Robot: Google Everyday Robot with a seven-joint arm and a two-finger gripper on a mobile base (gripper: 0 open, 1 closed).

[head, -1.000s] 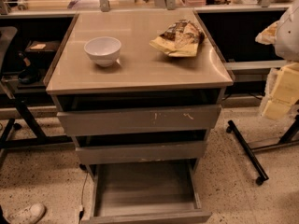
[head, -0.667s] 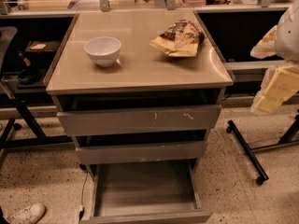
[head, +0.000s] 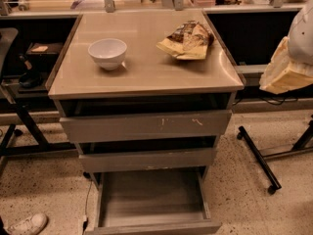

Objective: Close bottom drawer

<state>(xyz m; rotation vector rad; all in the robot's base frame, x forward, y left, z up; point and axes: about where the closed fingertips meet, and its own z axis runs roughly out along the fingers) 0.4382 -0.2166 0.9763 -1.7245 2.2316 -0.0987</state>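
Note:
The bottom drawer (head: 155, 227) is the lowest of the grey cabinet's three drawers. It is pulled far out, and its bare grey tray (head: 151, 195) shows. The middle drawer front (head: 146, 159) and the scratched top drawer front (head: 146, 126) each stand slightly out. My gripper (head: 282, 75) is the pale tan and white shape at the right edge. It hangs level with the cabinet top, well above and to the right of the bottom drawer, and touches nothing.
A white bowl (head: 107, 53) and a crumpled snack bag (head: 188, 40) lie on the cabinet top (head: 146, 77). A wheeled black stand leg (head: 259, 160) crosses the floor at right. A chair base (head: 19, 121) and a shoe (head: 27, 224) are at left.
The gripper at the right edge has closed partway. The drawers, bowl and bag have not moved.

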